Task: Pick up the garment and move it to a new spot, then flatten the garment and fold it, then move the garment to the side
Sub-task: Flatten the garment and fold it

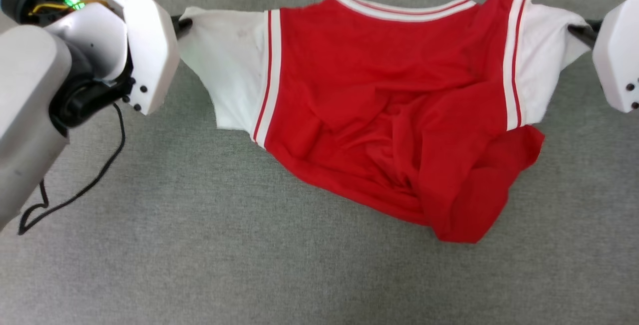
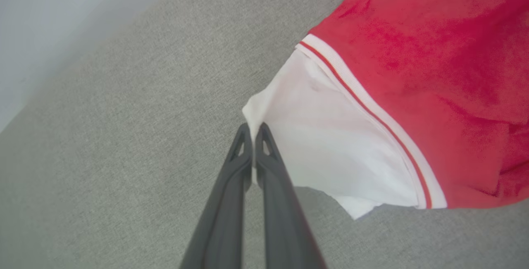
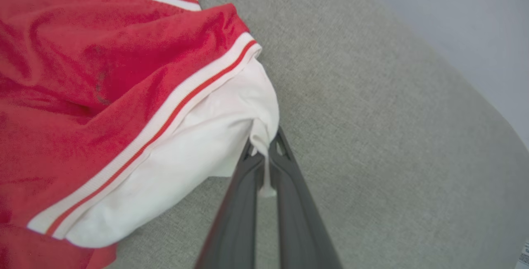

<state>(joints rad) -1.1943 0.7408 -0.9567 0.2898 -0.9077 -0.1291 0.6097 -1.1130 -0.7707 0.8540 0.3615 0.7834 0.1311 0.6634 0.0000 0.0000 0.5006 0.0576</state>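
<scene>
– Along the near edge of the grey fabric surface (image 1: 199, 275), what lies there?
– Bare cloth. A black cable (image 1: 107, 165) loops near the left edge, beside the pale left forearm (image 1: 25, 115).
– And the garment (image 1: 379, 105)?
– Beyond the middle, toward the far side, stretched out sideways. Its red hem (image 1: 464, 205) bunches at the nearest point, right of centre. The red body behind that is creased.
– The sleeves?
– Both white, each edged with red-and-white trim and drawn out to its own side. The left gripper (image 2: 253, 130) has its fingers pressed together on the tip of the left sleeve (image 1: 224, 75). The right gripper (image 3: 266, 141) is clamped on the right sleeve (image 1: 544, 50), with a strip of white cloth squeezed between its fingers.
– Farthest back?
– The striped collar (image 1: 404, 10), at the shirt's far side.
</scene>
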